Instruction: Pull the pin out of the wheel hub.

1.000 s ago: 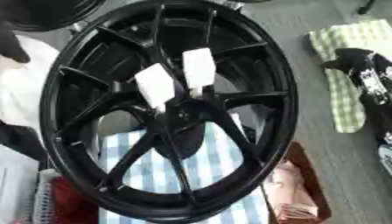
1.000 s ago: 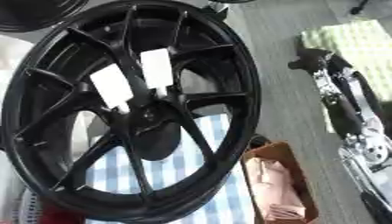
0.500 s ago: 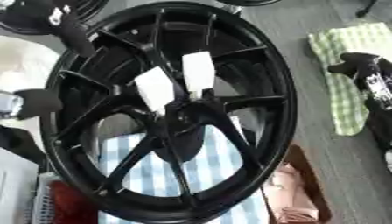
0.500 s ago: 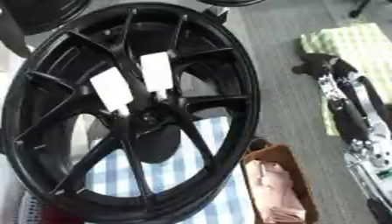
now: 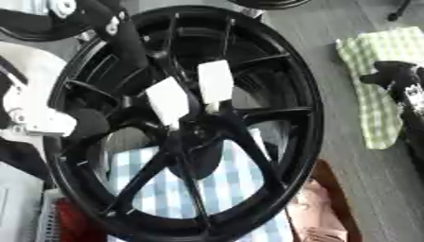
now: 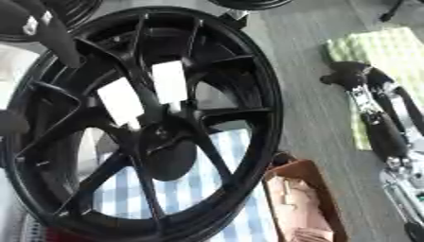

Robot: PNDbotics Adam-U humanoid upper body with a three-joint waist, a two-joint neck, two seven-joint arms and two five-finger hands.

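Grey plank flooring (image 5: 348,156) runs under everything, with a blue-and-white checked cloth (image 5: 240,189) showing through the near spokes. On the left the robot's left hand (image 5: 79,124) comes in over the wheel's rim, its dark fingers (image 5: 124,35) reaching across the far-left spokes and a rounded dark part lying by the left rim; whether those fingers are spread or curled round anything I cannot tell. The black wheel hub (image 5: 186,142) fills most of the view, many thin spokes meeting at a dark centre cap lying a little near of the middle. Two white rectangular pieces stand side by side on short stems just far of the centre, both tilted. Which small part is the pin I cannot make out. On the right, well apart from the wheel, the right hand (image 6: 356,75) rests on a green checked cloth (image 5: 381,52), its black and silver arm running toward the near right edge; its fingers look curled, though I cannot tell whether they hold anything. Just beside the rim at the near right stands a brown cardboard box (image 6: 311,203) with pale pink contents.
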